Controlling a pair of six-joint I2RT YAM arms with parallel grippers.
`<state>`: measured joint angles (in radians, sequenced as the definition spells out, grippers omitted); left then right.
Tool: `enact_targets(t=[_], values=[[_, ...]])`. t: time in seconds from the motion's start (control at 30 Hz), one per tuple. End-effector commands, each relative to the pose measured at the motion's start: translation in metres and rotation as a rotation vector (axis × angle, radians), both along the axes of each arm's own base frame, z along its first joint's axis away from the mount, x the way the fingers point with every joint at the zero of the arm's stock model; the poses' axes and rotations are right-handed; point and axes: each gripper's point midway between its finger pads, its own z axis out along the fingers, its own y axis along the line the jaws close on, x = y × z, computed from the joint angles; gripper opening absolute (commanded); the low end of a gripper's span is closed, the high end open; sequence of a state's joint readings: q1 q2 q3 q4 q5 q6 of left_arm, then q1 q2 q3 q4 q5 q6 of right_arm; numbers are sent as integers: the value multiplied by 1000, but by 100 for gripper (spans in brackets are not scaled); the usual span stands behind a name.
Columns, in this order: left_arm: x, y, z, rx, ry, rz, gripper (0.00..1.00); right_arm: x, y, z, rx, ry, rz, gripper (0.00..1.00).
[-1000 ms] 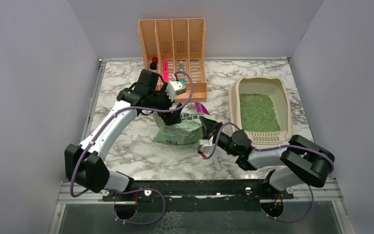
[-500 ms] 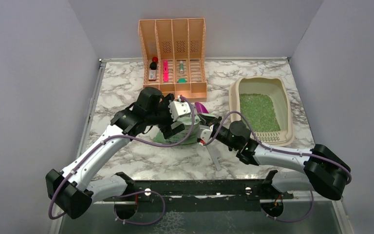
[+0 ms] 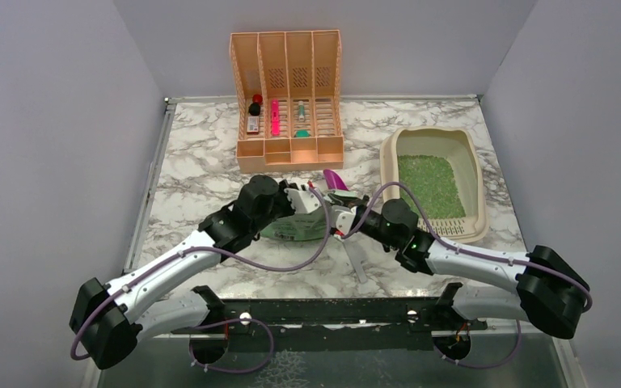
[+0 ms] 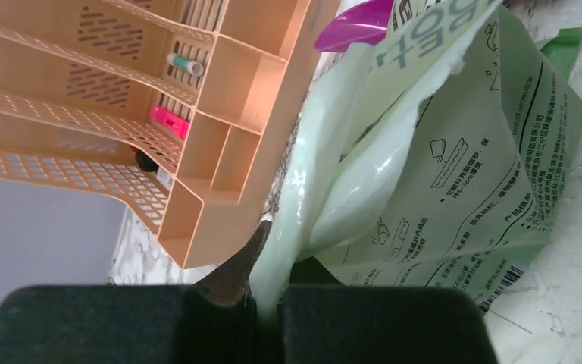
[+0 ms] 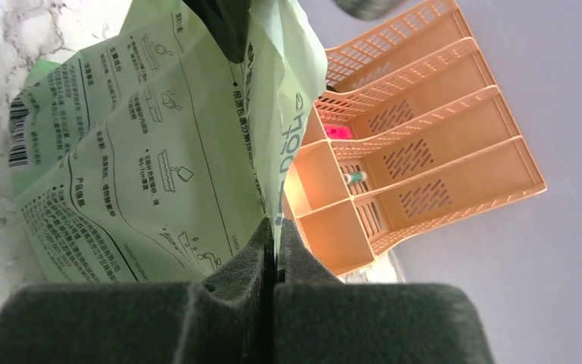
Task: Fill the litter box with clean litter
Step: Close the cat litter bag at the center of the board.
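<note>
Small Chinese print, pictograms, barcode (image 4: 500, 282) on pale green bag (image 4: 455, 174), wording illegible

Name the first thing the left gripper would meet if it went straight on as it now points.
The left gripper is shut on the green bag, so that comes first; beyond it, probably the peach organizer, depth unclear.

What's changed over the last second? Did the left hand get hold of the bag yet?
Yes. The left hand came down from in front of the organizer to the bag and shut on its edge. The right hand kept its pinch on the bag, shifting slightly away from its base. The litter box, its green litter and the organizer stayed put.
</note>
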<state>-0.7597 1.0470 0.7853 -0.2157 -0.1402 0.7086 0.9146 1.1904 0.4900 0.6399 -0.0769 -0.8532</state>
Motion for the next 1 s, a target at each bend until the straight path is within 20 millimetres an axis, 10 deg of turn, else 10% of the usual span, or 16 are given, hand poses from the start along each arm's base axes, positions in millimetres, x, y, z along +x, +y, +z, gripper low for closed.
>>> enact_targets(t=[0.0, 0.3, 0.57, 0.83, 0.97], values=[[24, 20, 69, -70, -312, 118, 0, -15, 9, 24, 69, 26, 72, 1], [2, 15, 72, -60, -515, 77, 0, -13, 7, 21, 125, 130, 34, 54], [1, 6, 82, -146, -439, 88, 0, 0, 45, 23, 149, 103, 112, 68], [-3, 19, 80, -120, -468, 116, 0, 38, 9, 84, 462, -216, -151, 4], [-8, 18, 76, -175, -414, 118, 20, 31, 4, 87, 466, -308, -137, 1]])
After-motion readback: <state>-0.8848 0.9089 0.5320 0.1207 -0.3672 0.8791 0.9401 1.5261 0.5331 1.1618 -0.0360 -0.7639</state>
